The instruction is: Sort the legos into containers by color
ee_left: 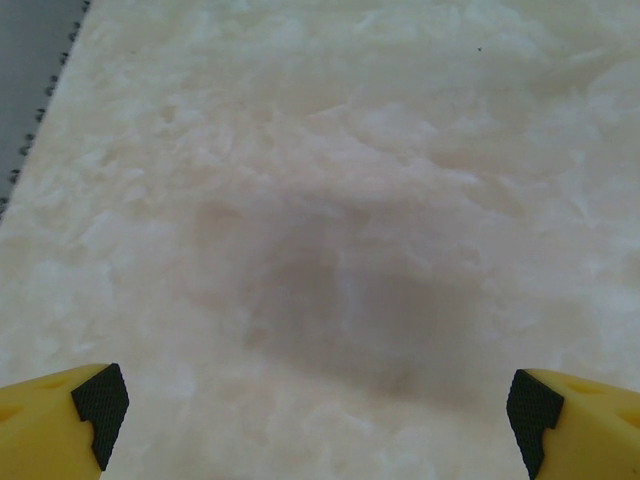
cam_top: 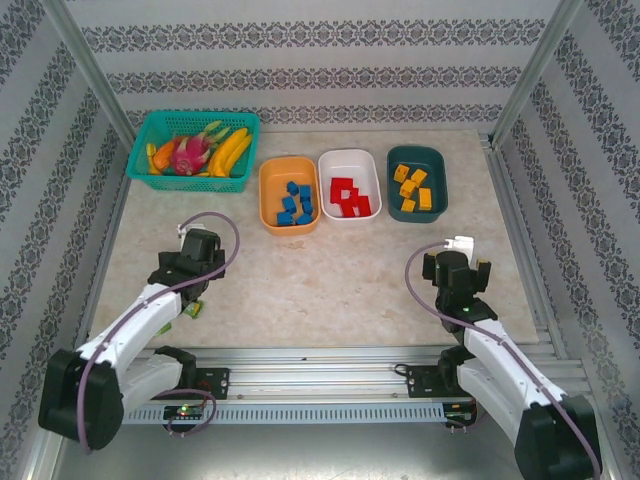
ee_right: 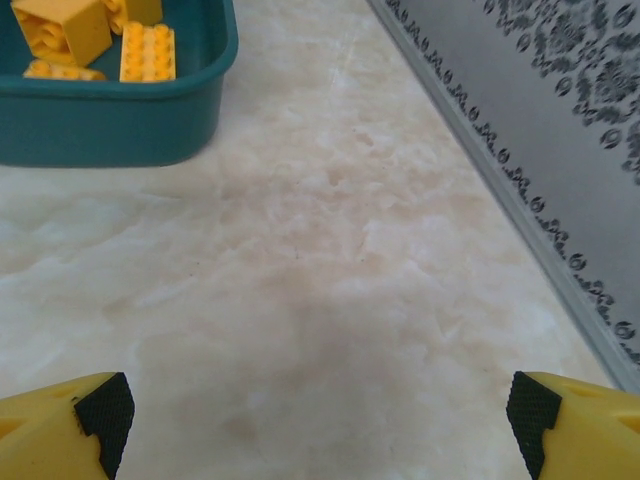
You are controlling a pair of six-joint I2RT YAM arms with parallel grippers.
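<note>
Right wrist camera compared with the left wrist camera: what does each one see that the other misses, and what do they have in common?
Right wrist view: the dark teal tub at upper left, holding yellow legos, and a patterned wall along the right. Left wrist view: a grey strip with a dotted edge in the upper left corner. Shared: the pale marbled table, and yellow fingers with black pads at the bottom corners, wide apart, so the left end effector and right end effector are both open and empty.
</note>
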